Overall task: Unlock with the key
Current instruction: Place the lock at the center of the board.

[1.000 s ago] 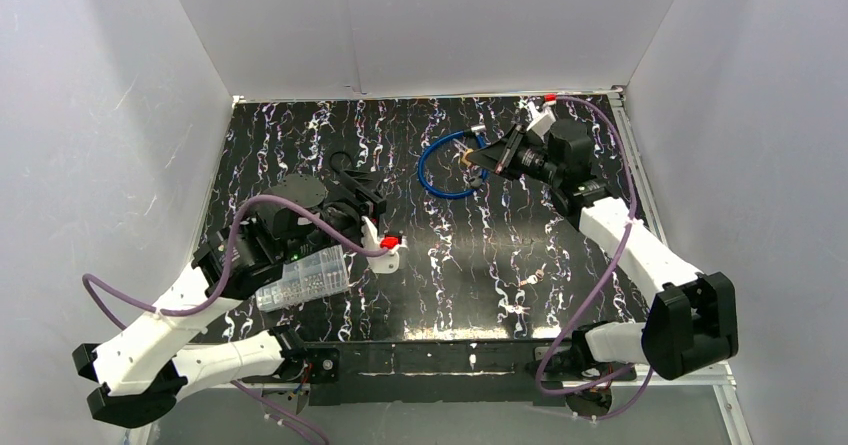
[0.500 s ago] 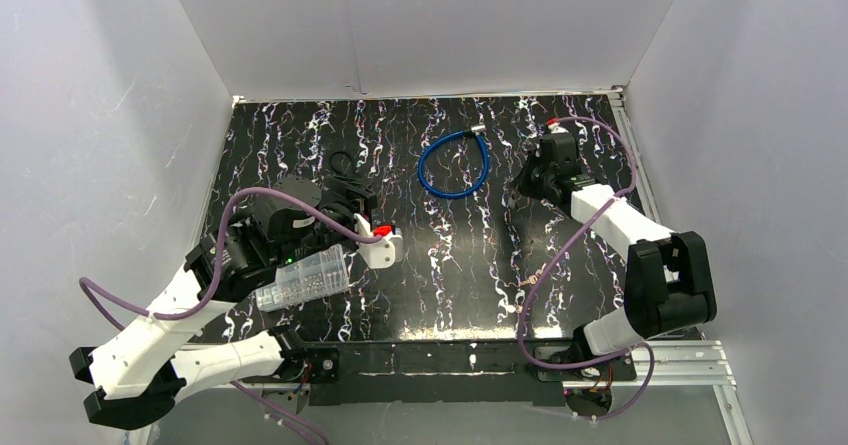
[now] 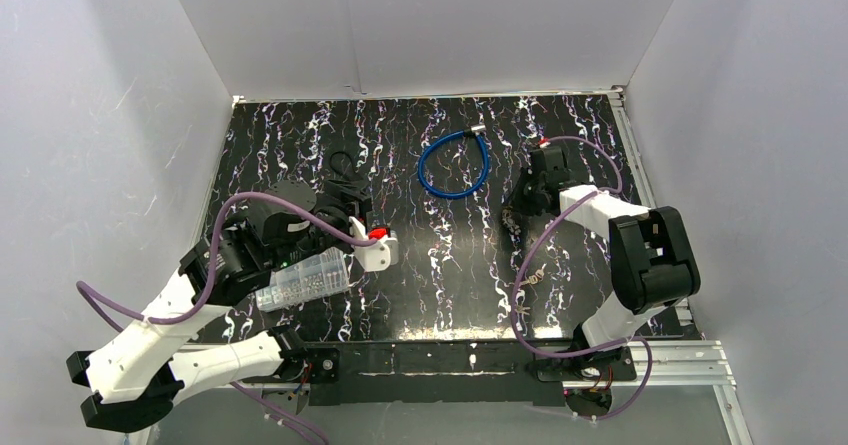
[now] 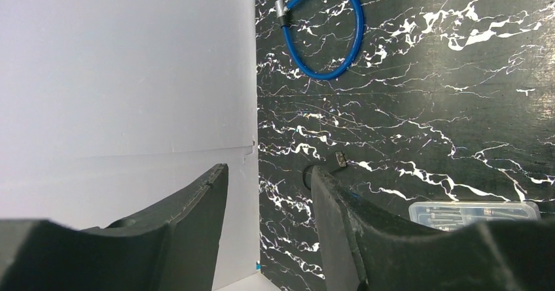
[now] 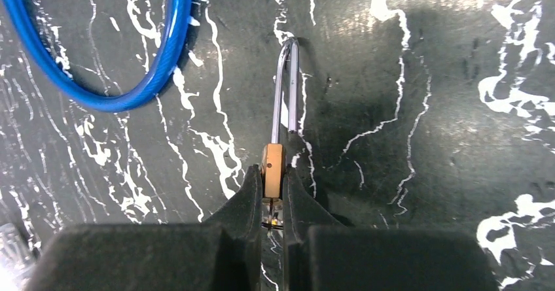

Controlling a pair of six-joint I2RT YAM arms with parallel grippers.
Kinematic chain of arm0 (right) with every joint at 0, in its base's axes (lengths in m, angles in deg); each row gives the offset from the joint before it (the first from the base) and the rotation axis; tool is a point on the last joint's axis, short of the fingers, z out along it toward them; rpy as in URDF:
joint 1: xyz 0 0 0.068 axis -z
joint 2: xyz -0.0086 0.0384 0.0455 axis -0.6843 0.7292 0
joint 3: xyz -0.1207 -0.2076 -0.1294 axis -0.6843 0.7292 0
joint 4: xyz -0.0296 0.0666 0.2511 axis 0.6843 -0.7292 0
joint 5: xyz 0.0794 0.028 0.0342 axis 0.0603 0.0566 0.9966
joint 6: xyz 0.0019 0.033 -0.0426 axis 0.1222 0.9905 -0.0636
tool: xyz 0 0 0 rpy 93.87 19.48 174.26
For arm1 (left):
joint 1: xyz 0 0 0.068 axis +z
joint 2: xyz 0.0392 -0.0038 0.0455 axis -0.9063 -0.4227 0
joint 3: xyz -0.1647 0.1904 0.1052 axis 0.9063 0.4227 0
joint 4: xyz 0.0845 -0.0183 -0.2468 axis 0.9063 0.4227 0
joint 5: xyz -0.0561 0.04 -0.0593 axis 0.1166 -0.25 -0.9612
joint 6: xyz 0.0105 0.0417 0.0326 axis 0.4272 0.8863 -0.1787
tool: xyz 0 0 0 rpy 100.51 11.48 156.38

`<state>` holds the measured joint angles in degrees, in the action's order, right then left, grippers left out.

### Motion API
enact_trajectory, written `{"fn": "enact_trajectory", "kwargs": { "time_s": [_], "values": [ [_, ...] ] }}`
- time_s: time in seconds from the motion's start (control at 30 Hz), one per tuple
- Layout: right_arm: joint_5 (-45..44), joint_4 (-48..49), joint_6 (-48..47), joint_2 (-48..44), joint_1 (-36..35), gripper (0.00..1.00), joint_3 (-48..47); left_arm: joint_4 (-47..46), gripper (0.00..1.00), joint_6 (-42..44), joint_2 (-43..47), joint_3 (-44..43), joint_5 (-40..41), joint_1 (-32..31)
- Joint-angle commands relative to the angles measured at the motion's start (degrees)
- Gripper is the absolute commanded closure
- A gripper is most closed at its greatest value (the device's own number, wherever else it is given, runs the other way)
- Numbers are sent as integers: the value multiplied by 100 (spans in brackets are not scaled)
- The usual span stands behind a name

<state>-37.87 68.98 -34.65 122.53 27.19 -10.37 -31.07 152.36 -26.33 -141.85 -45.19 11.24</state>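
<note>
Brass padlock with a silver shackle [image 5: 272, 167] is sitting clamped between the right gripper [image 5: 271, 181] fingers, just over the black marbled tabletop [image 5: 406, 173], near a blue cable loop [image 5: 105, 102] (the overhead view is hiding this grip under the wrist). Left gripper [image 4: 268, 173] is hovering with jaws apart above a clear plastic box [image 4: 471, 212].

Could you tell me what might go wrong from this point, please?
The right gripper pinches the padlock by its thin brass body only; turning a key could twist it loose.
The left gripper is open and empty, so the key has yet to be picked up and could be fumbled.
The blue cable lies near the shackle and could snag.
</note>
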Motion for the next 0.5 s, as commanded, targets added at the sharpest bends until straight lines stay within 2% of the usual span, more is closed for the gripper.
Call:
{"fn": "enact_trajectory", "kwargs": {
  "time_s": [0.0,0.3,0.47],
  "values": [
    [540,342,357,56,-10,99,291,38,51,55,9,14,41,-17],
    [1386,601,747,510,-10,99,251,31,51,106,3,-13,40,-12],
    [1543,444,852,730,-10,99,56,28,51,156,1,-78,63,-16]
  ]
}}
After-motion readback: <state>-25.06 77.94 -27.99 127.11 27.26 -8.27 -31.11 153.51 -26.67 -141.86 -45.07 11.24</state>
